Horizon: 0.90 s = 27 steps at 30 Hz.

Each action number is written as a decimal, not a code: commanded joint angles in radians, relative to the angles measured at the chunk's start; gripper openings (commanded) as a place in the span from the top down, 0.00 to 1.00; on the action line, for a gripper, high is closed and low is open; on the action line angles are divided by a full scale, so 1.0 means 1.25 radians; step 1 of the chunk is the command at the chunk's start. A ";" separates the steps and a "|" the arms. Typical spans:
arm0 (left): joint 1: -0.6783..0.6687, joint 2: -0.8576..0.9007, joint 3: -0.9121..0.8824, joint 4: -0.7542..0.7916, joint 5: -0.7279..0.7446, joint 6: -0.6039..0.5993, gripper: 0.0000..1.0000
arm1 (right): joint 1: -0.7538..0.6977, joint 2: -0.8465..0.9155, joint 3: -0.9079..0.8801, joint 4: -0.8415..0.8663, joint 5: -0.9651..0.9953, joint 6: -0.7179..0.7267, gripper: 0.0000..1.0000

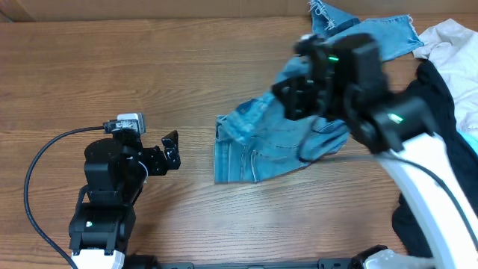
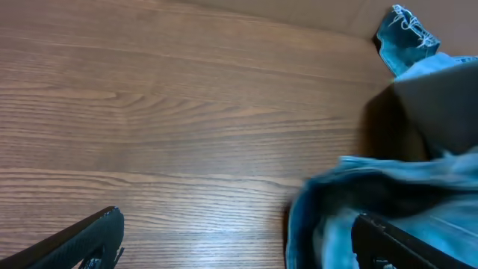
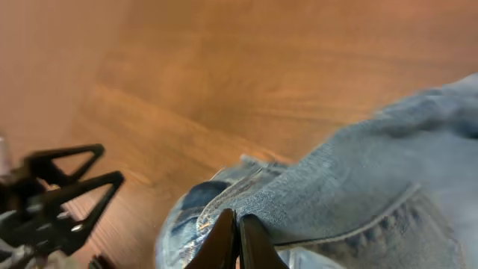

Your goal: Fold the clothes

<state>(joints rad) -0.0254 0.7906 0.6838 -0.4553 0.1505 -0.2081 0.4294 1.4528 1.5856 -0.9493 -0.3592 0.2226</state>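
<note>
Wood table (image 1: pixel 149 60): bare brown grain across the left half, with all the cloth lying centre and right.
Left gripper (image 1: pixel 171 149): fingers spread wide and holding nothing. It hangs well above the table, just left of the denim's near edge.
Jeans (image 1: pixel 250 153): light blue denim bunched at the table's centre, with a stitched pocket showing. One leg trails up to a frayed hem at the far right. Nothing lies flat and there is no clean fold yet.
Right gripper (image 3: pixel 239 226): tips pressed together, pinching a ridge of denim beside a seam. Its arm hangs over the middle of the jeans.
Black garment (image 1: pixel 441 97): on the right beside the right arm, near the trailing leg.
Off-white cloth (image 1: pixel 452 41): far right corner, touching the black garment.
Step, as judged: early, with the fabric being gathered or drawn rather than creased.
Risk, grip: the pinch looks thin, and heavy denim could slide out under a pull.
Risk, layers: if only the top layer is caught, the bundle may twist instead of folding.
Risk, anchor: with the left end unheld, the whole pair may skid.
Risk, neighbours: the trailing leg could drag the black garment along.
</note>
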 commanded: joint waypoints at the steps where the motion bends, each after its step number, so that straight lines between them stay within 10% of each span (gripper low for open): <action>1: 0.004 0.000 0.021 0.004 0.007 -0.008 0.00 | 0.007 0.046 0.015 0.023 -0.007 -0.011 0.96; 10: -0.003 0.006 0.021 0.087 0.197 -0.049 0.00 | 0.007 0.056 0.015 0.027 0.001 -0.012 0.96; 27: -0.350 0.194 0.139 0.157 -0.004 0.044 0.00 | 0.007 0.056 0.015 0.014 -0.001 -0.011 0.96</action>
<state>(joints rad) -0.3820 1.0061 0.7498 -0.2390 0.2615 -0.2222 0.4393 1.5486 1.5848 -0.9360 -0.3588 0.2157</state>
